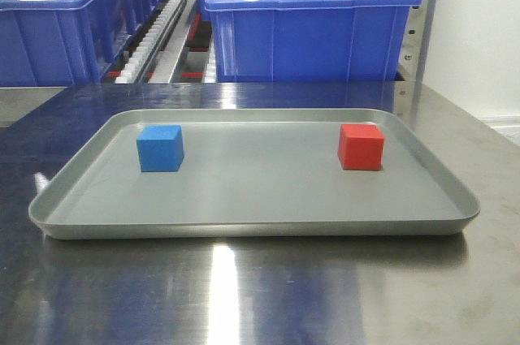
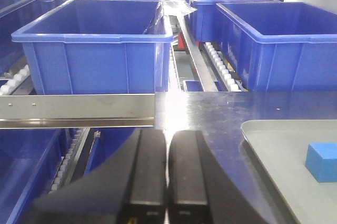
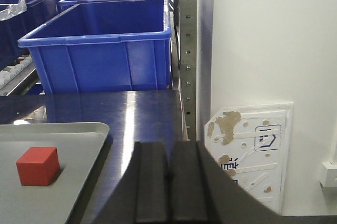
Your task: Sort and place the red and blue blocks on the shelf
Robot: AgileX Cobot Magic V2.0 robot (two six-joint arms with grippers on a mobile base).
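Pre-pick — blue block (image 1: 160, 148), red block (image 1: 361, 147) sitting by left, right edges of tray (image 1: 244, 230); left gripper (image 2: 167, 182), right gripper (image 3: 169, 182) pinched together, empty — needing opening first.

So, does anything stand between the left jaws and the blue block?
Nothing visible but the tray's low rim; the blue block sits inside it, right of the shut left jaws.
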